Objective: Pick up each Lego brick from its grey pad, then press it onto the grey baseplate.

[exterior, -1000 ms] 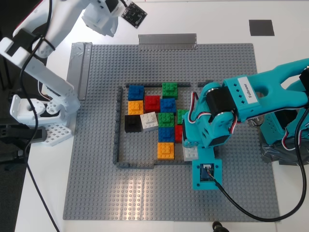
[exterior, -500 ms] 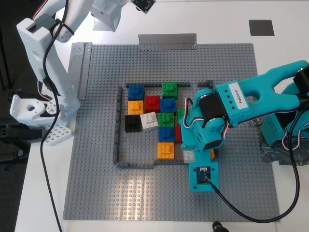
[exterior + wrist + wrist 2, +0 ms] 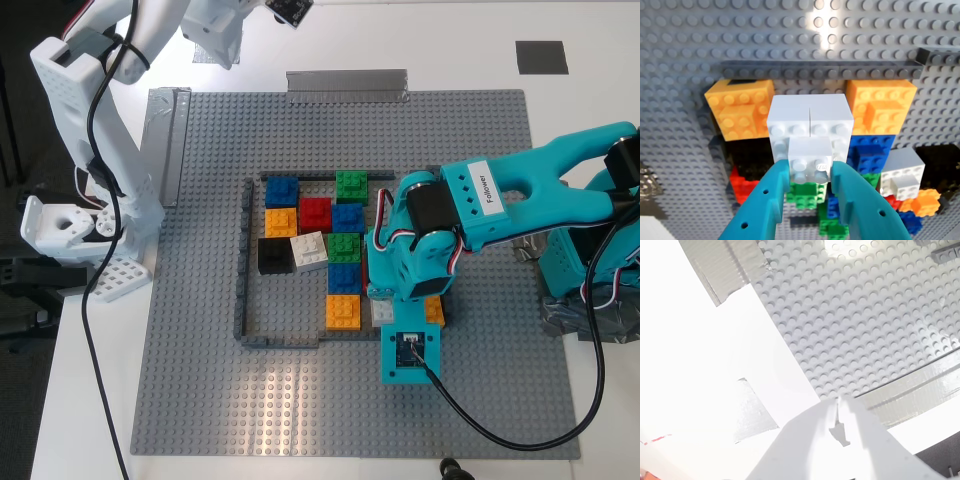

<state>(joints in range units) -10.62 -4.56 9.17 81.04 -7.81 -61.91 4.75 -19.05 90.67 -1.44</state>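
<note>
The first gripper [image 3: 810, 172] grips the white brick [image 3: 810, 160] over the grey baseplate [image 3: 200, 330]; next press down; second gripper [image 3: 837, 422] closed, empty

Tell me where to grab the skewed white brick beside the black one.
Probably come from straight above and pinch the skewed white brick by the walls facing the exterior view's top and bottom, jaws turned to match its skew. The black brick crowds one other wall, a green brick the opposite one.
</note>
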